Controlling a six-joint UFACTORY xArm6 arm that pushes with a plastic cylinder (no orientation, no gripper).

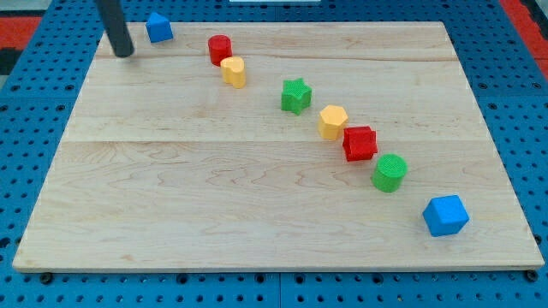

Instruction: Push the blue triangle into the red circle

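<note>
Near the board's top-left corner, my tip rested just left of the small blue triangular block. Having no claw, I grasped nothing. That block sat at the top edge, apart from the red cylindrical block; the push remained undone.

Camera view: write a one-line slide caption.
My tip sits left of the blue triangle, red circle to its right.

I see a pale wooden counter resting on a blue pegboard, with red pegboard at the view's top corners.
</note>
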